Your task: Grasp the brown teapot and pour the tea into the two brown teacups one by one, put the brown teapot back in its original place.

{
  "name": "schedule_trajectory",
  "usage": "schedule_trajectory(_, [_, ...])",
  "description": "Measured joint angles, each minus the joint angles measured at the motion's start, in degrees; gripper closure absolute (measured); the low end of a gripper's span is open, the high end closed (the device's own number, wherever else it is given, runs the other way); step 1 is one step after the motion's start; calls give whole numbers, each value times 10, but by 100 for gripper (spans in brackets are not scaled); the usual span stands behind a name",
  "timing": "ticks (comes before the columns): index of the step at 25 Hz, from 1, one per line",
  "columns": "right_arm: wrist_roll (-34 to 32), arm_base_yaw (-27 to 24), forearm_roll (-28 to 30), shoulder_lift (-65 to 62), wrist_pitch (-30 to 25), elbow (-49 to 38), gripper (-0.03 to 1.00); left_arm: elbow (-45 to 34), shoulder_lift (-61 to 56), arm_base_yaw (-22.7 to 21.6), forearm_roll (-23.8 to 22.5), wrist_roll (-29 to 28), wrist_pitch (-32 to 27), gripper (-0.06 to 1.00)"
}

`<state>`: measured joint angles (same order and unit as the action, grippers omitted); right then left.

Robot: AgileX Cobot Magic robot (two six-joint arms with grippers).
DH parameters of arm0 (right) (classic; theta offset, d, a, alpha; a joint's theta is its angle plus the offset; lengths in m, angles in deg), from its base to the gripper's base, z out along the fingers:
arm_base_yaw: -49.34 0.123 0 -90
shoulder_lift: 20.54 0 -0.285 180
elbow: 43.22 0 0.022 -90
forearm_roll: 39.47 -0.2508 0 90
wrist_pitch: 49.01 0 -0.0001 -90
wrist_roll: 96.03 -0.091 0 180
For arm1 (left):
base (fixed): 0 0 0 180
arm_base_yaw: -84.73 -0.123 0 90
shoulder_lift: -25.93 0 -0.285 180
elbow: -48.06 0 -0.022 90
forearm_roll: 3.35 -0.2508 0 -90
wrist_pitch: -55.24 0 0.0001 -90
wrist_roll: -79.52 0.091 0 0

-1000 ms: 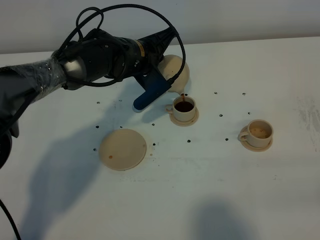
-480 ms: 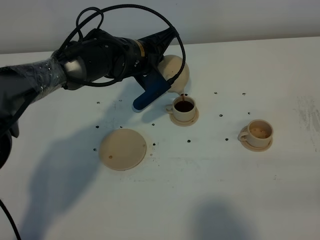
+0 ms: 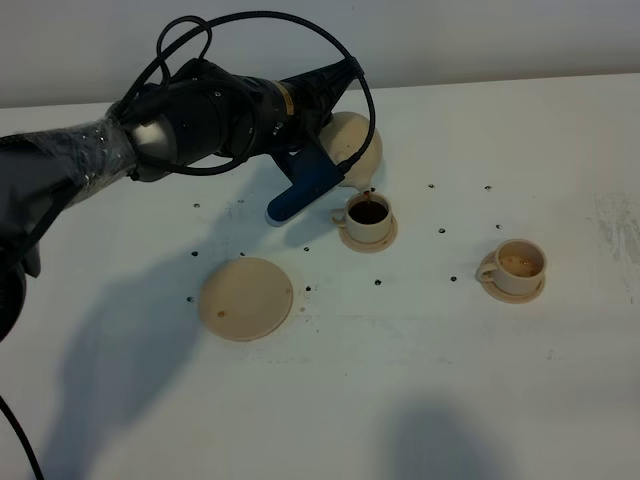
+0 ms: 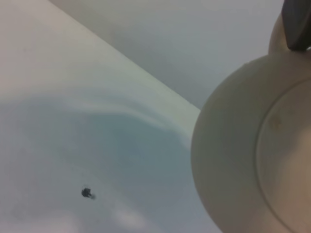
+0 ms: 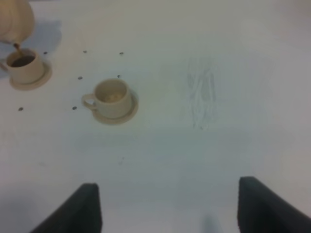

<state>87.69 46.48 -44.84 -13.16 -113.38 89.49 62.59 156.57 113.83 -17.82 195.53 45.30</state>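
Holds teapot [image 3: 352, 145] aloft and tipped spout-down, toward the far edge of the bench [image 3: 450, 400], about midway along it. Grips it at the handle side with left claw [image 3: 318, 170], clamped on the pot. From the left wrist, shows only the round belly and lid rim [image 4: 248, 160] close up, with one dark finger [image 4: 297, 24] by the handle.

Pours a thin brown thread of tea from the spout into first cup [image 3: 368, 217], just below and in front of the pot. Shows that cup dark with tea, well up its wall as far as can be told.

Leaves second cup [image 3: 517, 266] well apart toward the right edge, on its saucer, pale inside. Shows a faint brownish trace at its bottom.

Leaves disc [image 3: 245, 297] bare, nearer the front edge and left of first cup, apart from the pot.

Hangs right claw [image 5: 170, 213] wide and holding nothing, above bare bench toward the right edge, outside the high view.

Puts the task at about a third by this look: pot lifted, first pour going and seemingly close to enough. Leaves righting the pot, carrying it to second cup, pouring there, then setting it on disc and letting go.
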Motion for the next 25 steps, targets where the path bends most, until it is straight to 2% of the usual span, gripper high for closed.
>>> schedule_trajectory(9, [0,0,0,0,0,0,39,0,0,0,1,6,0,86])
schedule_trajectory(15, [0,0,0,0,0,0,39,0,0,0,23,-8,-12,86])
schedule_trajectory(25, [0,0,0,0,0,0,39,0,-1,0,29,-82,-27,86])
